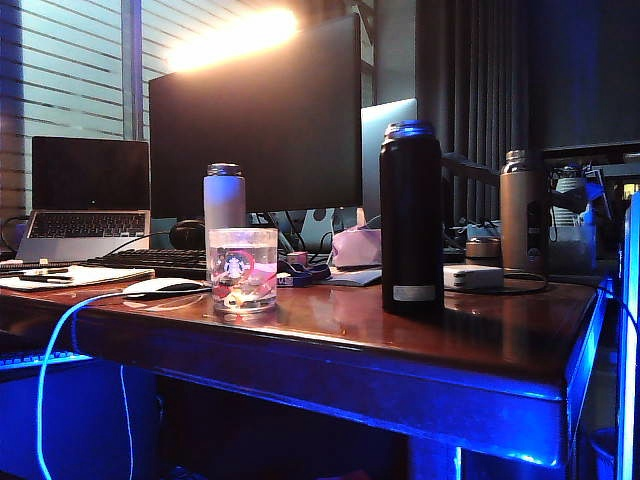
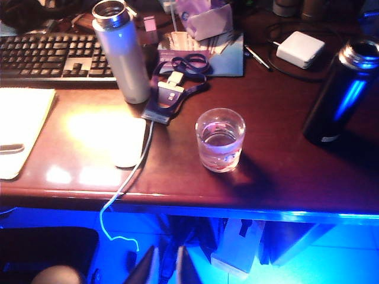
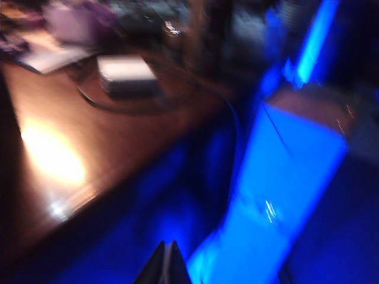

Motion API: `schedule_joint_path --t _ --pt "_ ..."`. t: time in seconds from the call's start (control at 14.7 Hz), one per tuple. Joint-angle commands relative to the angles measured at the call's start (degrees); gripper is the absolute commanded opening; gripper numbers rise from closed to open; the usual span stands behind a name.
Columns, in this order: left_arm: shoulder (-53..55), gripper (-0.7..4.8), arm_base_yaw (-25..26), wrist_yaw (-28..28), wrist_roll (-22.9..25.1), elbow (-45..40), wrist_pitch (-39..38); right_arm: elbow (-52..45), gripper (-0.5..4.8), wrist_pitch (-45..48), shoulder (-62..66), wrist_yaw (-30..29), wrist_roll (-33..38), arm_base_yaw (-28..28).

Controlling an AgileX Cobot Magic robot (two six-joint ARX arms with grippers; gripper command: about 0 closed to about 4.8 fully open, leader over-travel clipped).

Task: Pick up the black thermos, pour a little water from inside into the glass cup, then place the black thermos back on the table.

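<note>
Here the black thermos (image 1: 411,215) stands upright on the bench (image 1: 500,345), free of either pincer, with its metal rim uppermost and a pale label near its base. In the exterior view the glass cup (image 1: 242,268) sits at about nine o'clock from it, well apart, holding a little water; a stretch of bare wood lies between the two. Both stand near the bench's thick rounded front edge, which glows blue. At about one o'clock beyond the thermos rest a white power brick (image 1: 473,277) and a bronze-steel bottle (image 1: 522,211); beyond the cup, at twelve o'clock, stands a white bottle (image 1: 224,197). A white mouse (image 1: 165,287) lies just beside the cup at nine o'clock, its cable dropping over the front edge.

In the left wrist view the left pincer (image 2: 163,264) hangs off the front edge, above the level of the bench top, its fingertips a narrow gap apart and holding nothing, with the cup at roughly twelve o'clock ahead of it. In the blurred right wrist view the right pincer (image 3: 166,260) is closed and empty, its tips pressed together, off the bench's right corner over blue-lit floor.
</note>
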Motion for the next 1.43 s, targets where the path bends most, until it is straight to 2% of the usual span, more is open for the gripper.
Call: schedule_joint_path --t 0.07,0.82,1.02,1.09,1.29,1.43 --pt "-0.11 0.57 -0.02 0.22 -0.2 0.2 0.26 -0.2 -0.05 -1.25 -0.04 -0.09 0.33 -0.59" --pt "-0.11 0.57 0.0 0.02 0.11 0.2 0.61 -0.2 -0.05 -0.94 -0.04 -0.31 0.35 -0.57" --pt "-0.68 0.46 0.02 -9.2 2.01 0.15 1.49 -0.2 -0.05 -0.94 -0.04 -0.31 0.35 -0.57" --pt "-2.08 -0.07 0.07 -10.32 1.92 -0.61 3.82 -0.2 -0.05 -0.92 -0.04 -0.31 0.35 -0.57" --pt "-10.95 -0.06 1.7 -9.16 0.81 -11.15 21.62 -0.2 -0.05 -0.92 -0.04 -0.31 0.35 -0.57" --pt "-17.18 -0.06 3.1 -8.83 -3.21 -21.27 30.75 -0.2 -0.05 -0.9 -0.04 -0.31 0.35 -0.57"
